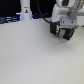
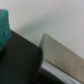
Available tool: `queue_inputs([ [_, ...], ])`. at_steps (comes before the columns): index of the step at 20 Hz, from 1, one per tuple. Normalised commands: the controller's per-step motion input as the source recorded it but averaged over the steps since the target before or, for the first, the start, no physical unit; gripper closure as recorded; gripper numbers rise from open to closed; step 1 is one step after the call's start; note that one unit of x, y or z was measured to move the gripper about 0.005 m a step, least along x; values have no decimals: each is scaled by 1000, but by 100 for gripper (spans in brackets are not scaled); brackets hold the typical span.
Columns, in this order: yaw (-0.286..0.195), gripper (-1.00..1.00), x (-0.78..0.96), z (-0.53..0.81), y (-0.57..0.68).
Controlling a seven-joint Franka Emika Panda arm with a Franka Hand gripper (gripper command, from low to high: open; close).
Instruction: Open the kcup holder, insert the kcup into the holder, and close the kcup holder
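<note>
The kcup holder (image 2: 20,62), a rigid black box directly beneath the claw (image 1: 63,33) on the desk (image 1: 30,55), probably slides if tugged: hook its pale grey handle (image 2: 60,52); you cannot tell the claw's opening.

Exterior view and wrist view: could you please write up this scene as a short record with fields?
gripper: low over the table, on the exterior view's right
gripper state: too blurred to tell
kcup: cannot be made out in the wrist view; whether it is held is unclear
kcup holder: perhaps the black surface with a pale grey part beside it; uncertain
white bottle-like thing: upright at the back, on the exterior view's left
</note>
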Motion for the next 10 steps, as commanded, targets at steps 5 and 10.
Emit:
queue_inputs([
  [5,46,-100,-770,13,571],
  [10,-2,-100,-996,2,519],
])
